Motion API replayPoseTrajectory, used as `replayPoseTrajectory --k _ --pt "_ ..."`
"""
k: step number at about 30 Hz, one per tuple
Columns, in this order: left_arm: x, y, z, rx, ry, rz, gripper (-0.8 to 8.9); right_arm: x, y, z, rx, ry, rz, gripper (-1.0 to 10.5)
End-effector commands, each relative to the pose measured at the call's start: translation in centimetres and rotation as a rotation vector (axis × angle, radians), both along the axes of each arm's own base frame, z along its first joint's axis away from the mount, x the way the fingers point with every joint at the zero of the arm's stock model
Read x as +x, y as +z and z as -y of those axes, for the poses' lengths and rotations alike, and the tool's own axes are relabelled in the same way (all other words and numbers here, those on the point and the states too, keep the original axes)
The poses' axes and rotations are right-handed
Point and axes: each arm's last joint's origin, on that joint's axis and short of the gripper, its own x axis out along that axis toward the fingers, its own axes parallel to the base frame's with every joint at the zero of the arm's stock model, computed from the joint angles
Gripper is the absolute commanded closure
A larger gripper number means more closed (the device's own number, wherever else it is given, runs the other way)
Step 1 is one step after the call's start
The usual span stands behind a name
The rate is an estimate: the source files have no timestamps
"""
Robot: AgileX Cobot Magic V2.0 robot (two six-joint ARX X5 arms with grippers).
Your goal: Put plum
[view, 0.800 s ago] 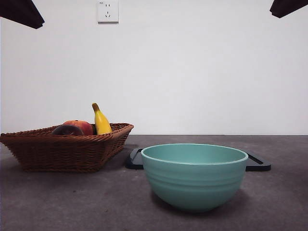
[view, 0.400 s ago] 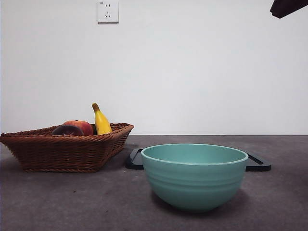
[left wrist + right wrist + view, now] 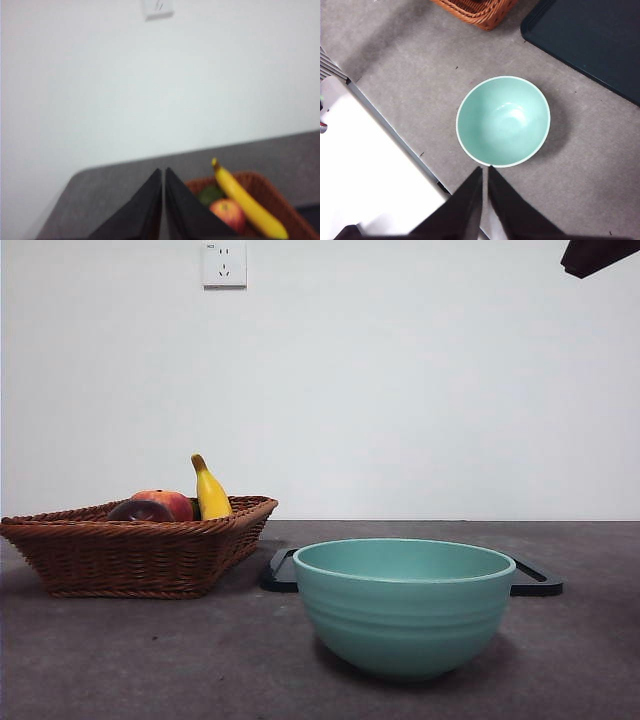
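scene unchanged; plum (image 3: 138,510) stays in basket (image 3: 140,552).

Both pincers look the same: the left pincer (image 3: 163,200) and right pincer (image 3: 485,200) each have two plain matte black jaws, flat-sided wedges tapering to sharp tips. No visible screws, cables or markings. In the front view only a black arm tip (image 3: 598,255) shows.
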Motion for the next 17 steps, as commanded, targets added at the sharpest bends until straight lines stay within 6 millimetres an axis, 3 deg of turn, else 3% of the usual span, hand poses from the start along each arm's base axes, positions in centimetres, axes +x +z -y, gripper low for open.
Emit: replayPoseTrajectory --k 1,9,17 --pt "0.0 -2.3 -0.1 0.003 0.018 0.000 8.05 0.1 0.5 -0.2 0.008 0.016 0.022 9.4" --pt "0.6 -8.5 -0.2 0.001 0.021 -0.078 8.05 0.1 0.5 -0.2 0.008 0.016 0.022 9.4" --pt "0.9 -11.5 -0.2 -0.003 0.048 -0.125 8.05 0.1 0.5 -0.2 0.008 0.016 0.022 9.4"
